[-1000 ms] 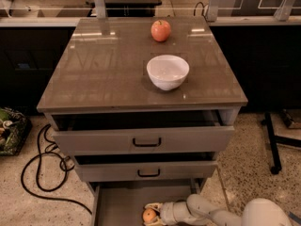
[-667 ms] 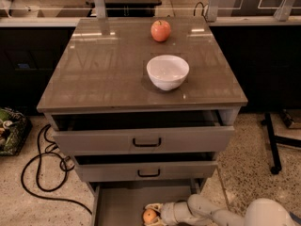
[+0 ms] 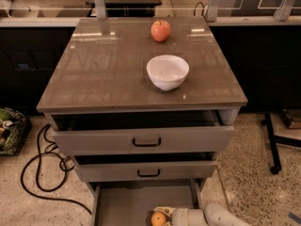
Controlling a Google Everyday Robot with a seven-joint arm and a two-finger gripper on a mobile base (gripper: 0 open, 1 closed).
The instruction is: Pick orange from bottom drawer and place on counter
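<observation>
Down at the very bottom of the view, the gripper (image 3: 164, 214) sat right up against the orange (image 3: 158, 219), its pale casing touching the fruit's right side; it had a hold on it. Both were inside the bottom drawer (image 3: 134, 202), pulled out, with the orange right of the middle of the flat grey floor. The white arm (image 3: 221, 216) came in from the lower right corner. Above them, the middle drawer (image 3: 108, 172) and the top drawer (image 3: 188, 139) each stood partly open, black handles facing front. Up on the counter (image 3: 99, 74), a white bowl (image 3: 167, 71) stood right of centre, and a reddish apple (image 3: 161, 30) stood apart behind it, near the far edge. Black cables (image 3: 40, 173) looped over the speckled floor to the cabinet's left.
</observation>
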